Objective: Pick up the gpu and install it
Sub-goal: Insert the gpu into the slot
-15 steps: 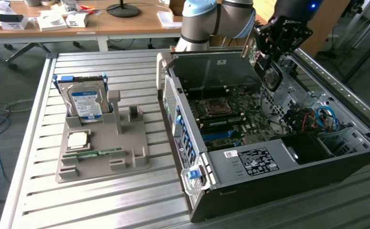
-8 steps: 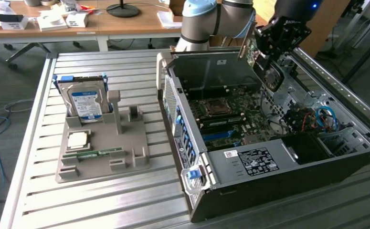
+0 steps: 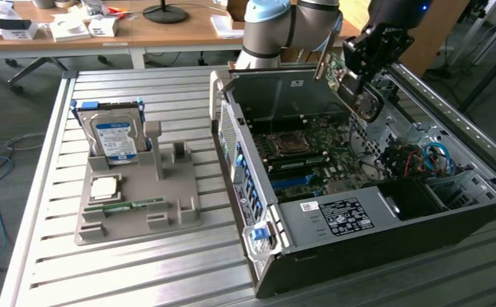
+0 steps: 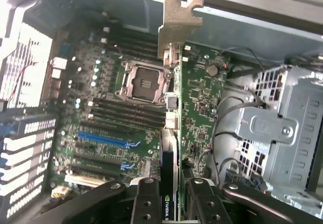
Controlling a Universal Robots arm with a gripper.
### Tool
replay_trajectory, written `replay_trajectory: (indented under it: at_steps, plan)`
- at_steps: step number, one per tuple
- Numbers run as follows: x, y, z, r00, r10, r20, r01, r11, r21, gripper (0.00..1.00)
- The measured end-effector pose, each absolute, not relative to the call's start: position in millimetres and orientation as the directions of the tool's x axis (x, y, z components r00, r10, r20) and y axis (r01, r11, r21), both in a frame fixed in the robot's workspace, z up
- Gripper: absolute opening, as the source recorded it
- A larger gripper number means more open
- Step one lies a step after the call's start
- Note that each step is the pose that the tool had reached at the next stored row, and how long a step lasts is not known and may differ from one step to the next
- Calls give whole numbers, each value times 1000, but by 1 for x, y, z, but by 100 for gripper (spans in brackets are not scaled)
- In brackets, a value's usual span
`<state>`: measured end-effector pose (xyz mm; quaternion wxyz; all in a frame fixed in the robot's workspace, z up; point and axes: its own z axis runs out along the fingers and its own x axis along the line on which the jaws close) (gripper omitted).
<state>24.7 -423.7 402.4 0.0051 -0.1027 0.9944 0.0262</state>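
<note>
My gripper (image 3: 369, 56) is shut on the gpu (image 3: 354, 89), a dark circuit card with a silver end bracket (image 3: 323, 64). The card hangs tilted over the far end of the open computer case (image 3: 333, 217), above the motherboard and apart from it. In the wrist view the gpu (image 4: 170, 133) shows edge-on between my black fingers (image 4: 146, 204), its bracket (image 4: 176, 22) pointing toward the case's rear wall. Below it lie the CPU socket (image 4: 144, 80) and the blue expansion slots (image 4: 106, 139).
A grey parts holder (image 3: 137, 192) at the exterior view's left carries a blue-labelled hard drive (image 3: 115, 137), a CPU chip (image 3: 104, 187) and a green memory stick (image 3: 128, 206). A drive cage (image 4: 282, 128) and cables sit beside the motherboard. Behind the slatted table stand wooden desks (image 3: 179, 29).
</note>
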Motion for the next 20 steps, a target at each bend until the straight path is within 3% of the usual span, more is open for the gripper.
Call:
replay_trajectory:
  at_steps: [20]
  plan:
    - [25, -424, 402, -890, -455, -9, -455, 890, 35, 26]
